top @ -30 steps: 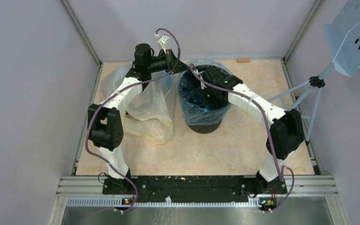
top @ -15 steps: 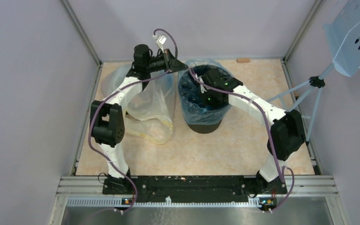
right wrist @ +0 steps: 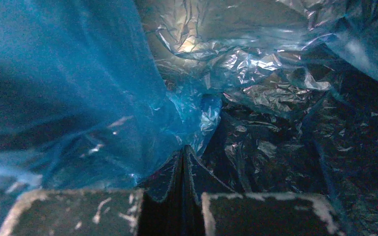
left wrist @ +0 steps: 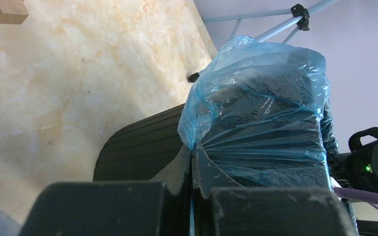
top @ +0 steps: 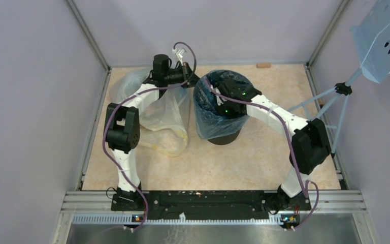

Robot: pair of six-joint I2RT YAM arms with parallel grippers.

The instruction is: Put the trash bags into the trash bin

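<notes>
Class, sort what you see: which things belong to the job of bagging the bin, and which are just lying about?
Part of the job: blue trash bag, black trash bin, left gripper and right gripper, both pinching the bag.
Just lying about: large clear bag, wooden block, pale blue perforated stand.

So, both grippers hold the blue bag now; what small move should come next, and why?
Probably the left gripper should draw its pinched edge of the trash bag a little further down the outside of the trash bin. The film there sits bunched near the rim, with bare ribbed wall beyond, while the right gripper, shut on film inside, holds the liner down.
</notes>
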